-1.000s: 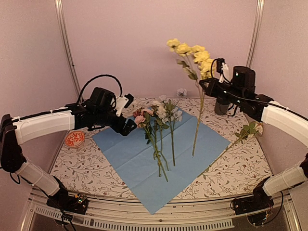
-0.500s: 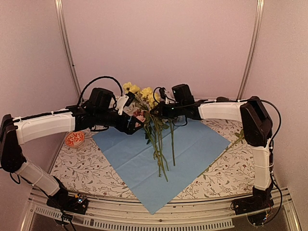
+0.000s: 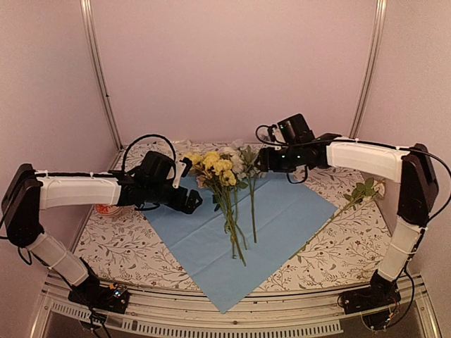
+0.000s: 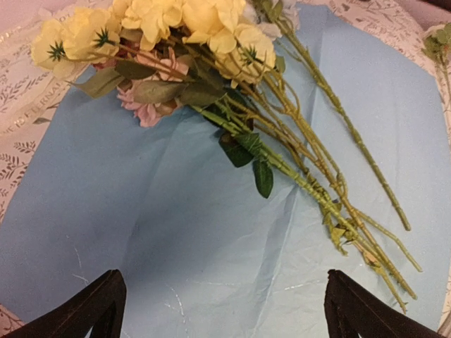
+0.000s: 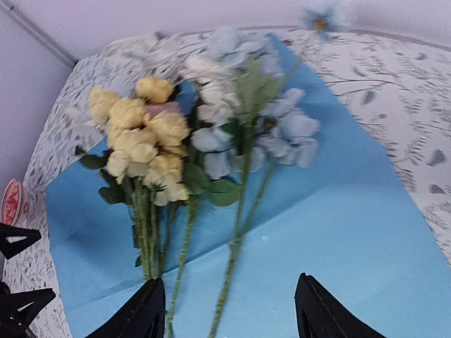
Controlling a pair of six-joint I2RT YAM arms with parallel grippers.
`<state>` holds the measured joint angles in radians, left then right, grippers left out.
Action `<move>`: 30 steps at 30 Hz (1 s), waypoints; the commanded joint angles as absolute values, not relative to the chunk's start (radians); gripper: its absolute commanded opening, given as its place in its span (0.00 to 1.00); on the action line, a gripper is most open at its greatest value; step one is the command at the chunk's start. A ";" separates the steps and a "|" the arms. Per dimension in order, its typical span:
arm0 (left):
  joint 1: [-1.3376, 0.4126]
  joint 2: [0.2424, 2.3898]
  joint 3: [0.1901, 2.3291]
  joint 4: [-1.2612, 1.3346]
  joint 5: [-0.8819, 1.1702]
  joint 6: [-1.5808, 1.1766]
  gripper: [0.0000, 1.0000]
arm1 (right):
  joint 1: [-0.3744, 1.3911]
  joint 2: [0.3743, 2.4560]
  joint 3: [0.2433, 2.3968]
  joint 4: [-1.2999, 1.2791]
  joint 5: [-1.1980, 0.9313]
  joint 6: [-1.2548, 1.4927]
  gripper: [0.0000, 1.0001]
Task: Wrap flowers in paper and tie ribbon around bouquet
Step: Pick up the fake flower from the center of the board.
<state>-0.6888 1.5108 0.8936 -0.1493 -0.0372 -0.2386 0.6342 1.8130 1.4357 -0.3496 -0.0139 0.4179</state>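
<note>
The flowers (image 3: 224, 184) lie in a loose bunch on the flat blue paper (image 3: 289, 208), yellow blooms (image 4: 211, 28) on top, white ones (image 5: 239, 120) beside them, stems pointing toward the near edge. My left gripper (image 3: 192, 201) is open just left of the bunch; in its wrist view the gripper (image 4: 225, 313) hovers over bare paper (image 4: 141, 211) with nothing between its fingers. My right gripper (image 3: 262, 160) is open just right of the blooms; in its wrist view the gripper (image 5: 229, 313) stands above the green stems and the paper (image 5: 366, 232), holding nothing. The ribbon is at the left of the table.
One more leafy green stem (image 3: 358, 191) lies on the floral tablecloth (image 3: 338, 250) at the right. The ribbon, a small red-and-white round thing (image 3: 104, 209), sits at the left, half hidden behind my left arm. Pink walls close in the back and sides.
My right gripper swung the tall yellow stem down from the right onto the bunch, then opened and let it go. My left gripper shifted slightly lower.
</note>
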 commanded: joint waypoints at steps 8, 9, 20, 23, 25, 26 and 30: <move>-0.713 1.545 0.835 -0.074 -0.085 -0.269 0.99 | 0.161 1.346 0.783 -0.331 0.357 0.783 0.99; -0.714 1.549 0.835 -0.075 -0.086 -0.267 0.99 | 0.138 1.341 0.763 -0.310 0.353 0.793 0.99; -0.716 1.531 0.806 -0.075 -0.094 -0.263 0.99 | 0.021 1.610 0.851 -0.243 0.295 0.805 0.95; -0.715 1.522 0.799 -0.077 -0.103 -0.249 0.99 | 0.000 1.680 0.880 -0.239 0.276 0.792 0.83; -0.716 1.521 0.799 -0.082 -0.111 -0.245 0.99 | -0.010 1.704 0.886 -0.239 0.265 0.788 0.71; -0.716 1.521 0.799 -0.083 -0.113 -0.244 0.99 | -0.014 1.704 0.882 -0.238 0.261 0.791 0.64; -0.716 1.523 0.801 -0.078 -0.108 -0.241 0.99 | -0.018 1.667 0.851 -0.235 0.289 0.795 0.36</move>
<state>-0.7040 1.5383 0.8074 -0.0914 -0.0986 -0.2550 -0.0113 1.6985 0.8608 -0.2550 0.2676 0.7860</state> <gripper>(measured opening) 0.990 0.493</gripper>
